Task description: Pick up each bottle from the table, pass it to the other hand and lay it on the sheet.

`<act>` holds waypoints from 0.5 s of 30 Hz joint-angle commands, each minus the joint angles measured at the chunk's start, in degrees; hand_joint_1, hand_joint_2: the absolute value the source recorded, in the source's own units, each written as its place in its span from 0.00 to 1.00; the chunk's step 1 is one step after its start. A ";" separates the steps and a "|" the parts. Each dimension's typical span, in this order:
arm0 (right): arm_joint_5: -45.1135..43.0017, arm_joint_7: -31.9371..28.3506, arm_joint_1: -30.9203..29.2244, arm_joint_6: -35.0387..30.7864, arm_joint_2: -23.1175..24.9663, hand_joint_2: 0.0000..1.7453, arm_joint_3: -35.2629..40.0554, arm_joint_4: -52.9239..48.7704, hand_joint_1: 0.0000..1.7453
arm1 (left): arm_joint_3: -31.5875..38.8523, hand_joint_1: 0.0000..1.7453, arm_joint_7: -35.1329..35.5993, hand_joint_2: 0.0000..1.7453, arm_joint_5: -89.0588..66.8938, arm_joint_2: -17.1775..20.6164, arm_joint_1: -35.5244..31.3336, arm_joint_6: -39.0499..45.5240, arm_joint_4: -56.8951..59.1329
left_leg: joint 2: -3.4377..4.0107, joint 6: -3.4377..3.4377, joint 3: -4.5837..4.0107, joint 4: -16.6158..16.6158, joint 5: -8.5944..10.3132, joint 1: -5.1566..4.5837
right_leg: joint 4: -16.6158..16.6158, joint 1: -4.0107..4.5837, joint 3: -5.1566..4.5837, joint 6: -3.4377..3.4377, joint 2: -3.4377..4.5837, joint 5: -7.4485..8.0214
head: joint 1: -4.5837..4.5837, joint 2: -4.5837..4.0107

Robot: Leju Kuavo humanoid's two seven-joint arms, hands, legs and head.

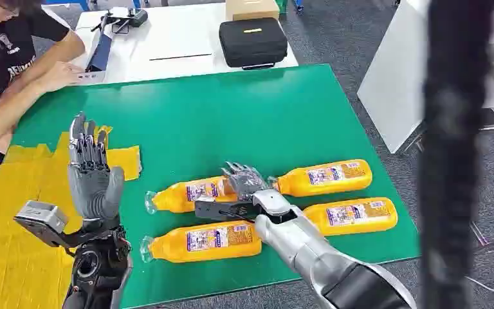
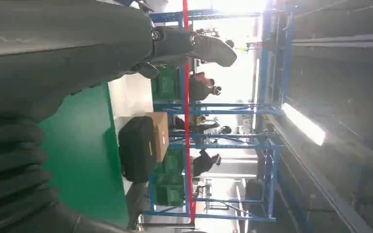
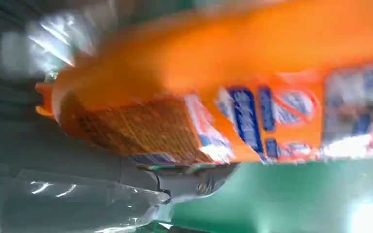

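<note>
Orange bottles (image 1: 257,209) lie in two rows at lower centre of the head view on the green desk (image 1: 231,116); the right hand (image 1: 244,190) rests over the upper left bottle (image 1: 190,193), whether it grips is unclear. The left hand (image 1: 90,170) stands raised with fingers spread, holding nothing, over the yellow sheet (image 1: 13,257) at lower left. In the right wrist view a blurred orange bottle (image 3: 223,87) lies close above the green desk (image 3: 296,204).

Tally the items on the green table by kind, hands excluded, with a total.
Orange bottles: 4
Yellow sheet: 1
Total: 5
</note>
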 commanded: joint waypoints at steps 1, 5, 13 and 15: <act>0.40 0.09 -2.92 0.39 0.60 1.00 1.36 6.25 1.00 | -1.53 0.00 0.16 1.00 0.07 0.70 -1.47 0.32 -0.84 | -0.02 -0.17 0.22 0.02 -0.09 0.07 | 0.00 0.08 0.25 -0.05 -0.12 -0.10 | 0.00 0.00; 1.16 0.94 -2.89 -0.73 0.53 1.00 1.64 6.14 1.00 | -1.37 0.00 0.10 1.00 0.27 0.89 -0.93 0.37 -1.02 | 0.00 -0.22 0.32 0.05 -0.14 0.10 | 0.01 0.11 0.36 -0.06 -0.13 -0.14 | 0.02 0.00; 0.06 -0.27 -0.94 -10.41 -0.20 1.00 -2.68 3.01 1.00 | -1.40 0.00 -0.34 1.00 -0.49 1.18 0.48 0.89 -0.76 | -0.02 -0.23 0.45 0.02 -0.19 0.09 | -0.02 0.10 0.48 -0.05 -0.16 -0.20 | -0.02 0.00; -0.88 -0.93 -0.60 -13.86 -0.45 1.00 -4.47 1.68 1.00 | -1.40 0.00 -0.45 1.00 -0.70 1.09 0.80 0.89 -0.93 | -0.01 -0.14 0.26 -0.03 -0.08 0.04 | -0.05 0.05 0.28 -0.03 -0.10 -0.09 | 0.00 0.00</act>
